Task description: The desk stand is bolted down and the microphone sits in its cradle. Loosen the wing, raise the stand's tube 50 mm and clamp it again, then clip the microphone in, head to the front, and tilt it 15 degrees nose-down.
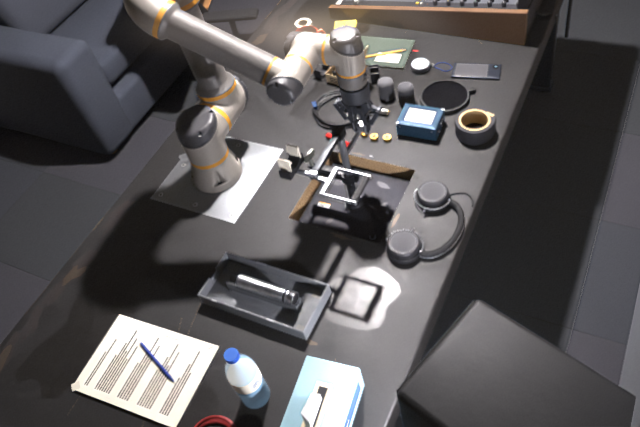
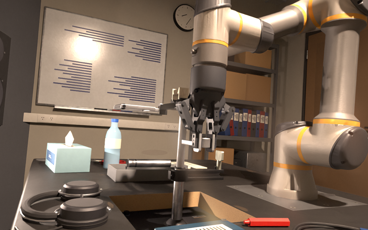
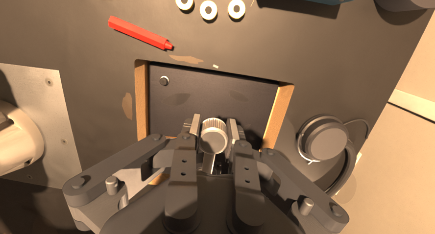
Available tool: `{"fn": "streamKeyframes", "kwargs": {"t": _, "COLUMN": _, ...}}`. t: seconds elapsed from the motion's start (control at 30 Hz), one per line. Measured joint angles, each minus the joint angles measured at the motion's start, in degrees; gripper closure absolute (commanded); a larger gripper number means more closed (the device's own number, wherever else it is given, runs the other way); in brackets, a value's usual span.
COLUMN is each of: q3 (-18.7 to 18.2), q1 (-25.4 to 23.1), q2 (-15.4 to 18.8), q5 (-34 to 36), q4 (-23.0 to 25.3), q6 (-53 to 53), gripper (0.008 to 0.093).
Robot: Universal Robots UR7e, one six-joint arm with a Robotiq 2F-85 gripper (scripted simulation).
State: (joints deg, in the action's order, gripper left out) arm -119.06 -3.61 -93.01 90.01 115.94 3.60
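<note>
The desk stand (image 2: 178,160) rises from a recessed well in the desk, with its boom arm (image 2: 139,107) pointing toward the whiteboard side. I grip a ribbed silver knob (image 3: 214,137) (image 2: 206,142) on the stand's side with my closed gripper (image 3: 213,132) (image 2: 203,143) (image 1: 357,129), which hangs straight down beside the tube. The microphone (image 1: 268,290) (image 2: 148,163) lies in its grey cradle tray (image 1: 263,301) toward the front of the desk, away from the gripper.
The well (image 3: 210,95) has wooden side walls. Headphones (image 1: 429,223) lie right of it, and a red marker (image 3: 139,32), three washers (image 3: 208,9) and a blue box (image 1: 420,121) lie behind it. A bottle (image 1: 245,377), tissue box (image 1: 323,394) and paper sheet (image 1: 145,368) sit at the front.
</note>
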Motion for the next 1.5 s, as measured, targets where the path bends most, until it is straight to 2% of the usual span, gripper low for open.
{"fn": "streamKeyframes", "kwargs": {"t": 0.33, "q3": -0.09, "q1": 0.0, "q2": -0.06, "q5": 0.0, "q4": 0.15, "q6": 0.0, "gripper": 0.0924}}
{"fn": "streamKeyframes", "kwargs": {"t": 1.07, "q3": -0.09, "q1": 0.0, "q2": -0.05, "q5": -0.01, "q4": 0.15, "q6": 0.0, "gripper": 0.0484}}
{"fn": "streamKeyframes", "kwargs": {"t": 1.5, "q3": -0.09, "q1": 0.0, "q2": -0.05, "q5": -0.01, "q4": 0.15, "q6": 0.0, "gripper": 0.0484}}
